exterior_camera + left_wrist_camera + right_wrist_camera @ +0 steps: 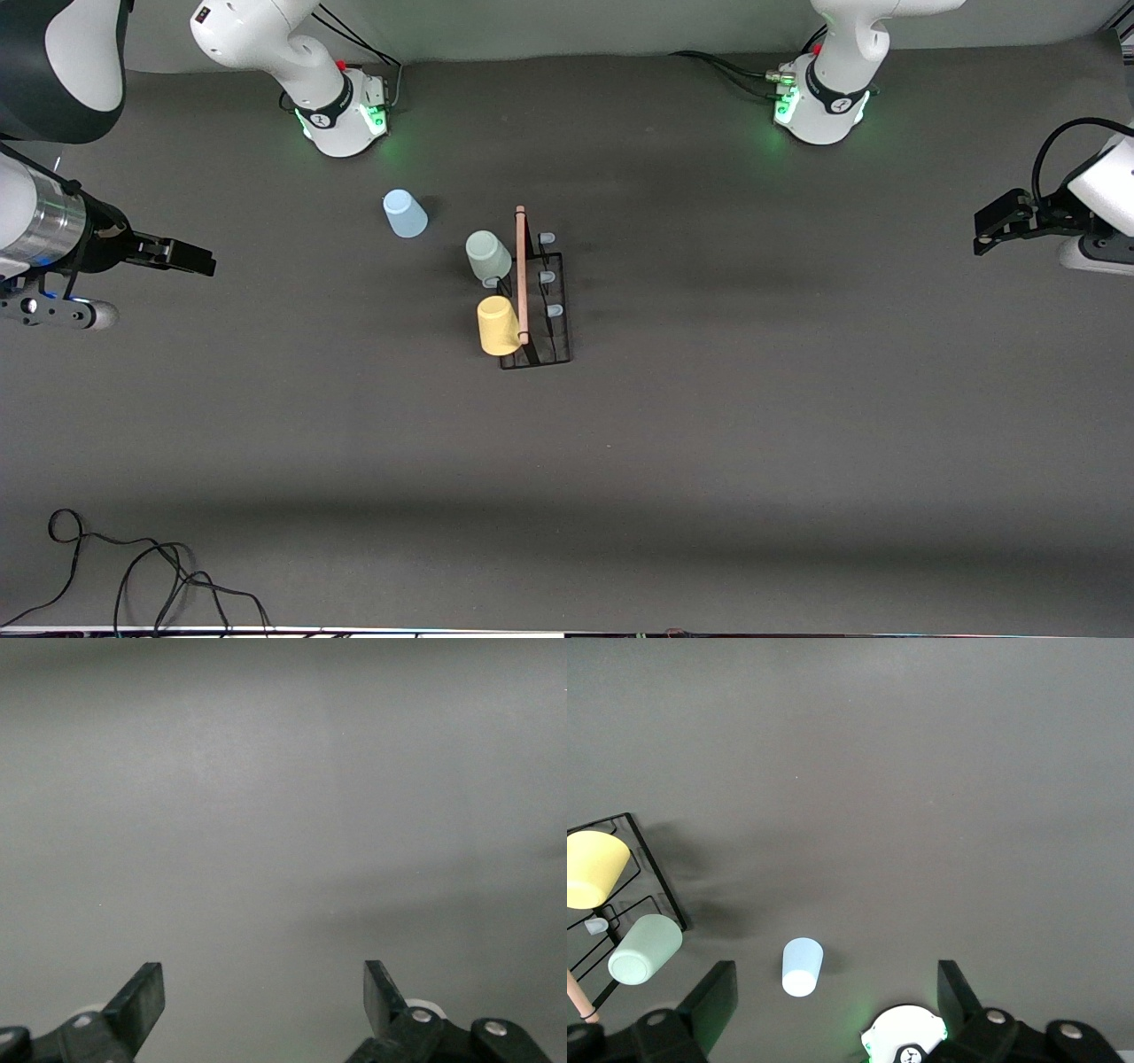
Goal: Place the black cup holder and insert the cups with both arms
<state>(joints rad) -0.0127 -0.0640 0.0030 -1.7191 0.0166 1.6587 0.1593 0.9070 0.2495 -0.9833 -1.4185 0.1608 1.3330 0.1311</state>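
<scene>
The black cup holder [551,341] stands mid-table with its wooden rod handle [521,275] on top. A mint green cup [488,255] and a yellow cup [498,325] sit on pegs on its side toward the right arm's end. Three blue-tipped pegs [547,276] on its side toward the left arm's end are bare. The pale blue cup [405,213] stands alone on the table, nearer the right arm's base. My right gripper [205,261] is open and empty at the right arm's end. My left gripper [982,237] is open and empty at the left arm's end. The right wrist view shows the rack [651,873], yellow cup [594,868], mint cup [645,950] and blue cup [802,966] past my right gripper [837,979]. The left wrist view shows my left gripper [264,979] over bare table.
The green-lit arm bases [345,115] [819,111] stand along the table edge farthest from the front camera. Loose black cables [133,576] lie at the nearest corner toward the right arm's end. The dark grey table [753,399] is bare around the rack.
</scene>
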